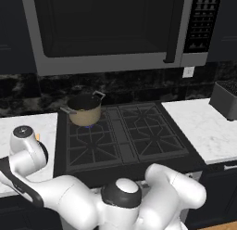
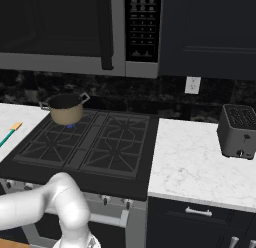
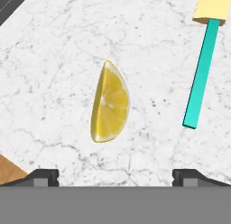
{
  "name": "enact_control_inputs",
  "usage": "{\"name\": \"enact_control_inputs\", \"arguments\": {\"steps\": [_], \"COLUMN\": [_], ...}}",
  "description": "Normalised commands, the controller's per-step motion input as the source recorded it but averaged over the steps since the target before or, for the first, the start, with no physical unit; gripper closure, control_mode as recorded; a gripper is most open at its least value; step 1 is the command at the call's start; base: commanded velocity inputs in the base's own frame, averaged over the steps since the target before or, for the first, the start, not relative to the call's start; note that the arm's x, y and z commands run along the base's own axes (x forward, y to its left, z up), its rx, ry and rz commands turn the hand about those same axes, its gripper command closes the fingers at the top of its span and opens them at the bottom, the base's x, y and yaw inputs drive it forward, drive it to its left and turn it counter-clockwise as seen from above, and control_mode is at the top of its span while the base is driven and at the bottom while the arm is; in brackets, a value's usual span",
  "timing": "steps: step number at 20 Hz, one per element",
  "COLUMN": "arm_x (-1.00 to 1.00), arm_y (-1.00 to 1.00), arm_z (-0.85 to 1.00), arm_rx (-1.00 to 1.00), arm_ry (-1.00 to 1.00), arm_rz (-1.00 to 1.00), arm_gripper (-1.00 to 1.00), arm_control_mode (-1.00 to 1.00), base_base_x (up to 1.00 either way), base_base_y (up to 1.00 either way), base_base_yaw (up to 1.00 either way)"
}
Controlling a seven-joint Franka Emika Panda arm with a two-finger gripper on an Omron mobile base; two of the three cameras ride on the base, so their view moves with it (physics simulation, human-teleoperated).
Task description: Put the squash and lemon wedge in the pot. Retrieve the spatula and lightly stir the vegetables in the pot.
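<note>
The gripper [image 3: 115, 175] hangs over the white marble counter [image 3: 54, 60] with its fingers [image 3: 43, 175] spread wide and nothing between them. The lemon wedge [image 3: 110, 103] lies flat on the counter ahead of the two fingertips, cut face up, one pointed end away from the hand. The spatula [image 3: 205, 60] lies on the counter off to one side of the wedge, apart from it, its teal handle running up to the light-orange blade. In the base views the pot [image 1: 84, 109] sits on the back left burner of the dark stove [image 1: 122, 136], under the microwave [image 1: 111, 29]. A toaster [image 2: 239, 131] stands on the counter to the right of the stove. The squash cannot be made out.
</note>
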Motion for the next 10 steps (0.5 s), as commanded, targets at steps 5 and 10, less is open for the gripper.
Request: {"name": "enact_control_inputs", "arguments": {"steps": [5,10], "arm_x": [0.17,0.23], "arm_y": [0.29,0.22], "arm_z": [-0.19,-0.19], "arm_rx": [-0.01,0.00], "arm_ry": [0.00,0.01], "arm_rz": [0.00,0.00], "arm_gripper": [-1.00,-1.00], "arm_control_mode": [-1.00,-1.00], "base_base_x": [0.00,0.00], "base_base_y": [0.00,0.00], "base_base_yaw": [0.00,0.00]}}
